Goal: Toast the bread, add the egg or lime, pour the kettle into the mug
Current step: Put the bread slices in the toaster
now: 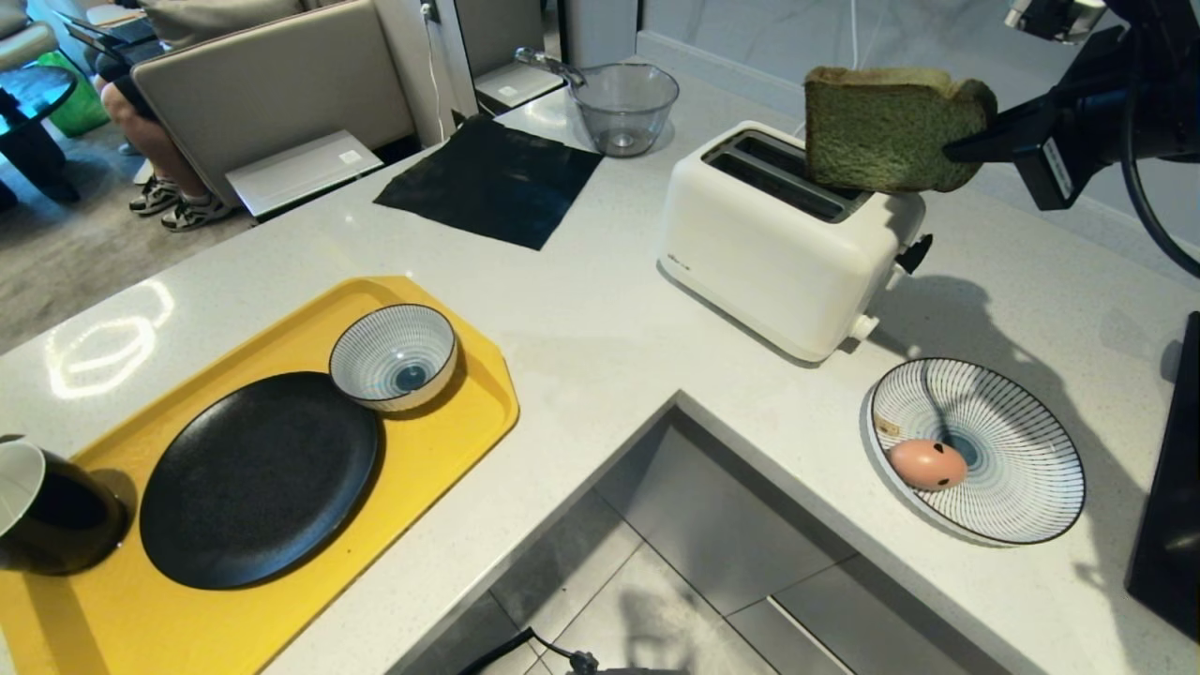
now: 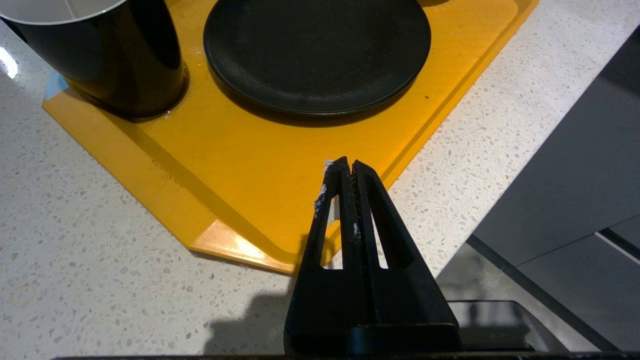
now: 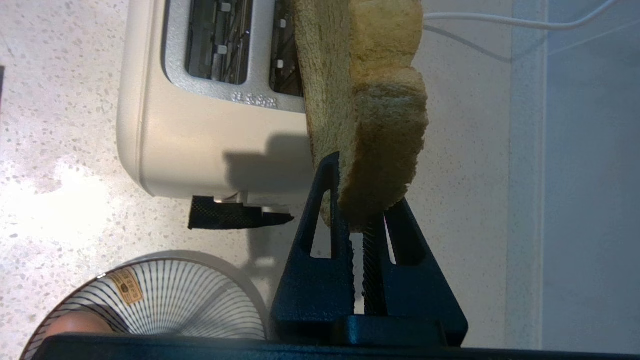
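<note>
1. While the right gripper pinches the bread by one crust edge, the slice hangs upright above the toaster, its lower edge just over the slot nearer the arm.
2. From the fingers the bread extends toward 9 o'clock in the head view; its long axis runs roughly along the slot, so my judgement is that the coming move is mostly a drop, with a small alignment.
3. Toaster lever sits at about 5 o'clock from the bread, close under the arm; it looks like the nearest thing to snag.
4. Egg lies in the striped plate, near the worktop edge, at 5 o'clock from the toaster.
5. Left gripper hovers over the yellow tray, fingers pressed together, empty; the mug stands on the tray's far-left end.
</note>
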Controlling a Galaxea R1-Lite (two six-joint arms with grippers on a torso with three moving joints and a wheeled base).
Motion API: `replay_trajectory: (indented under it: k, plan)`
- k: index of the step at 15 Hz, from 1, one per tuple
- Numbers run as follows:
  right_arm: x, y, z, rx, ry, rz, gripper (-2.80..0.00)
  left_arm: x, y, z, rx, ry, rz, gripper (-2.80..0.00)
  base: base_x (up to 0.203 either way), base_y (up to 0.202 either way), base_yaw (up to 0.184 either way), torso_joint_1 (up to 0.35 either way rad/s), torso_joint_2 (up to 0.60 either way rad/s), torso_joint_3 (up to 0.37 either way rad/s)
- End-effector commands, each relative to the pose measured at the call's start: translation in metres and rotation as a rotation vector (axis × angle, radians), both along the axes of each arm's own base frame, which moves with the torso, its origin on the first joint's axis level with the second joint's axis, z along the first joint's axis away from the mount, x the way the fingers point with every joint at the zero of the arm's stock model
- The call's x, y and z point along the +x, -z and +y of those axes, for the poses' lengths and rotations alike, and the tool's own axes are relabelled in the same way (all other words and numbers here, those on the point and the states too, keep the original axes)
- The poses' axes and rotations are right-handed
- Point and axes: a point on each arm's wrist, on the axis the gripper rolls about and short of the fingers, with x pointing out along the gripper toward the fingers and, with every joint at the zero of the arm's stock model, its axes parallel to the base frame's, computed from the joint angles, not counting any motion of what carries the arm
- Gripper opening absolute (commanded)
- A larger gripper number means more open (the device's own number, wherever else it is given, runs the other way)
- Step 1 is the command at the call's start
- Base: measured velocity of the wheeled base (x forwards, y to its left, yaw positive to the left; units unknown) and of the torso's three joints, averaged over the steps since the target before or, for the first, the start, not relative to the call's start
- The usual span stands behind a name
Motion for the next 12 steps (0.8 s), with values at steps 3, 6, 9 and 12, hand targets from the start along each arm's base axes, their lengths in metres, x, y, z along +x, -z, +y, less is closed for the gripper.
replay_trajectory:
  k: [3,6,9,12]
  plan:
    - [0.0008,0.0031,0.0088,-0.005,-0.030,0.012,-2.80,0.0011,0.0038,0.0000,-0.001,0.000,0.013,-2.80,0.000,0.000,0.000,0.000,0.00,0.000]
    - [0.0040,0.0054,0.0099,-0.005,-0.031,0.020,-2.80,0.0011,0.0038,0.0000,-0.001,0.000,0.013,-2.80,0.000,0.000,0.000,0.000,0.00,0.000]
    - [0.0076,0.0082,0.0107,-0.005,-0.031,0.029,-2.80,0.0011,0.0038,0.0000,-0.001,0.000,0.013,-2.80,0.000,0.000,0.000,0.000,0.00,0.000]
    - [0.0097,0.0097,0.0115,-0.003,-0.031,0.034,-2.80,0.0011,0.0038,0.0000,-0.001,0.000,0.013,-2.80,0.000,0.000,0.000,0.000,0.00,0.000]
